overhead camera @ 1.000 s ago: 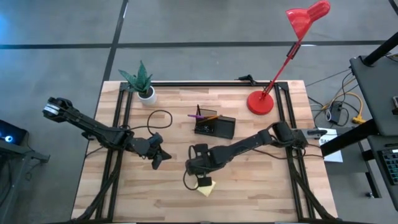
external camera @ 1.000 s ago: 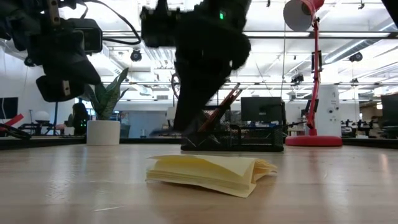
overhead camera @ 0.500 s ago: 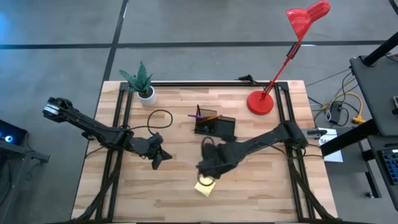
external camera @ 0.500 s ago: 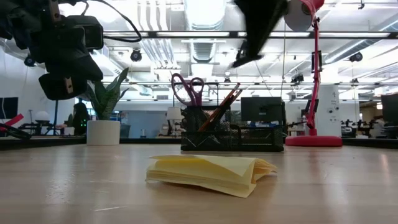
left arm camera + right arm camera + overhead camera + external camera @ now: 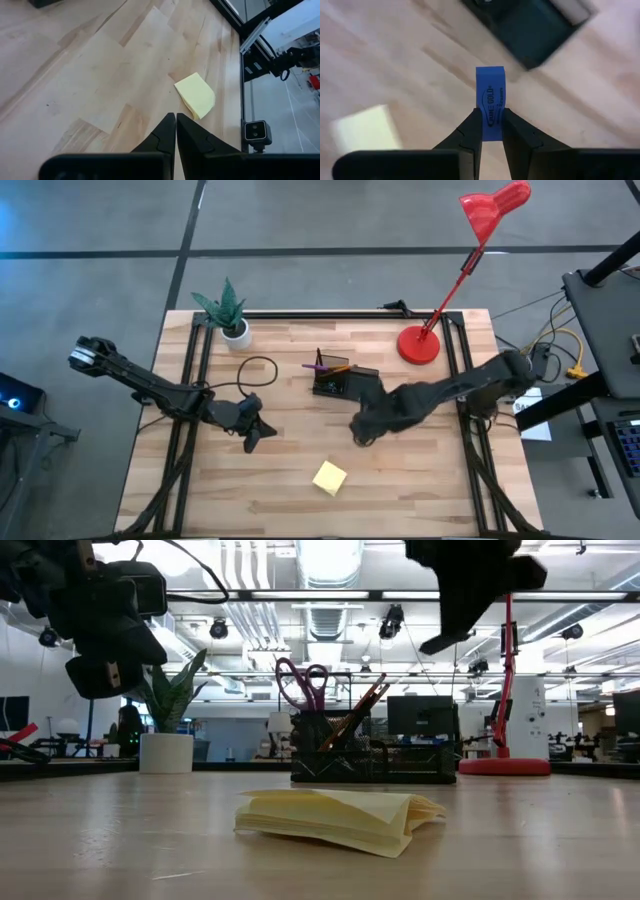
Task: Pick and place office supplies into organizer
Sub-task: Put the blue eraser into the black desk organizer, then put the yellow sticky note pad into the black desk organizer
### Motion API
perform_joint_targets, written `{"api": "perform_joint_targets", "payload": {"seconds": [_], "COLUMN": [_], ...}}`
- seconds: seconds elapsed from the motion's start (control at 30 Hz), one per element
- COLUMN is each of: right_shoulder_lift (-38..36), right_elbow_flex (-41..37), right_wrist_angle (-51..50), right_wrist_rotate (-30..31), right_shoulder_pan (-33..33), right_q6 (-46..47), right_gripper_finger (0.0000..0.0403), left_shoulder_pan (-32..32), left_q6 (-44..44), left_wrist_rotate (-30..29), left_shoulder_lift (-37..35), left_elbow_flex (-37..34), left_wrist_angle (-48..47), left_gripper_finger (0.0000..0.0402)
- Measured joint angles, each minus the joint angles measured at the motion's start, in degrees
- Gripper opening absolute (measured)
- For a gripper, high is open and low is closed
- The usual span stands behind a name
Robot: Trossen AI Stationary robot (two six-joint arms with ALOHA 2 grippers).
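Two dark jointed arms (image 5: 150, 385), black looping cable, tapered matte-black fingers (image 5: 162, 135)

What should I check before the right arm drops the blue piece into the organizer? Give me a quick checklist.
1. Grip: right gripper shut on the blue piece, which stands out past the fingertips: ok.
2. Position: right gripper is beside the organizer, not over it: not ok.
3. Free compartment: scissors and pencils fill the taller part; the low part cannot be judged: cannot tell.
4. Left gripper shut, parked away from the organizer: ok.
5. Sticky-note pad lies outside the path: ok.
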Motion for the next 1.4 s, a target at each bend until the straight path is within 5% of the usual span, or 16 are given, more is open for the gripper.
{"api": "perform_joint_targets", "payload": {"seconds": [0.23, 0.43, 0.9, 1.17, 1.4], "right_shoulder_lift": [-9.98, -8.68, 8.84, 14.64, 15.70], "right_elbow_flex": [-17.16, -20.16, -7.47, -2.77, -0.64], "right_wrist_angle": [23.86, 37.73, 37.20, 34.30, 33.81], "right_wrist_rotate": [-9.35, -15.00, -11.96, -9.46, -6.16], "right_shoulder_pan": [-9.38, -13.62, -20.31, -22.32, -22.32], "right_q6": [-5.09, -13.30, -38.77, -41.22, -39.19], "right_gripper_finger": [0.0051, 0.0052, 0.0052, 0.0060, 0.0120], "left_shoulder_pan": [0.04, 0.04, 0.09, 0.09, 0.09], "left_q6": [-0.07, -0.39, -0.57, -0.68, -0.68], "left_wrist_rotate": [1.05, 1.11, 1.08, 0.33, 0.04], "left_shoulder_lift": [-0.07, -0.07, -0.07, -0.05, -0.05], "left_elbow_flex": [0.00, 0.00, 0.00, 0.00, 0.00], "left_wrist_angle": [0.07, 0.10, 0.12, 0.08, 0.13], "left_gripper_finger": [0.0000, 0.0000, 0.0000, 0.0000, 0.0000]}}
